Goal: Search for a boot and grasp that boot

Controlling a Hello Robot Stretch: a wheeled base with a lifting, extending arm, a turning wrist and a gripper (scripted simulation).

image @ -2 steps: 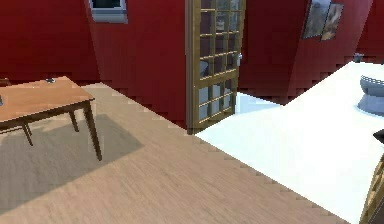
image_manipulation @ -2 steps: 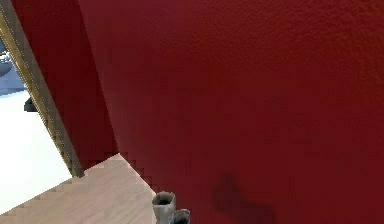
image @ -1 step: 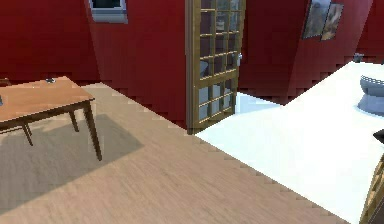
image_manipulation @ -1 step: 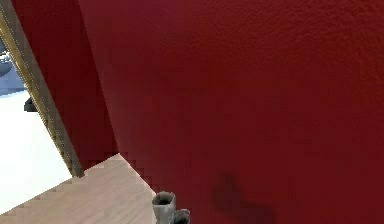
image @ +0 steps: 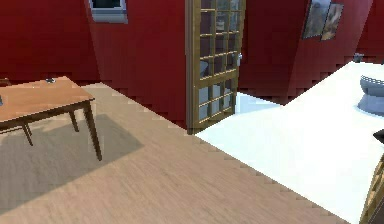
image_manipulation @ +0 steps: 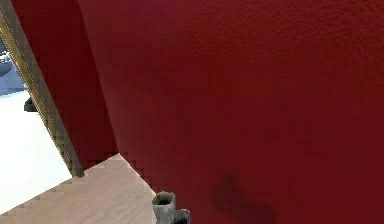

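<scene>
Boot tops (image_manipulation: pixel 165 205), or two grey tubes shaped like them, are poking up at six o'clock in the arm side view. They are standing on the wood floor (image_manipulation: pixel 90 200), just beside the red wall (image_manipulation: pixel 250 90). In the forward view, a white floor (image: pixel 290 140) is lying at three o'clock. A glazed wooden door (image: pixel 215 60) is standing at twelve, a wooden table (image: pixel 40 100) is sitting at nine, and a framed picture (image: pixel 322 18) is hanging at one. How the gripper's jaws are standing cannot be told.

Wall (image_manipulation: pixel 250 90) is matt paint; floor (image: pixel 130 170), table (image: pixel 40 98) and door frame (image: pixel 192 70) are wood.
</scene>
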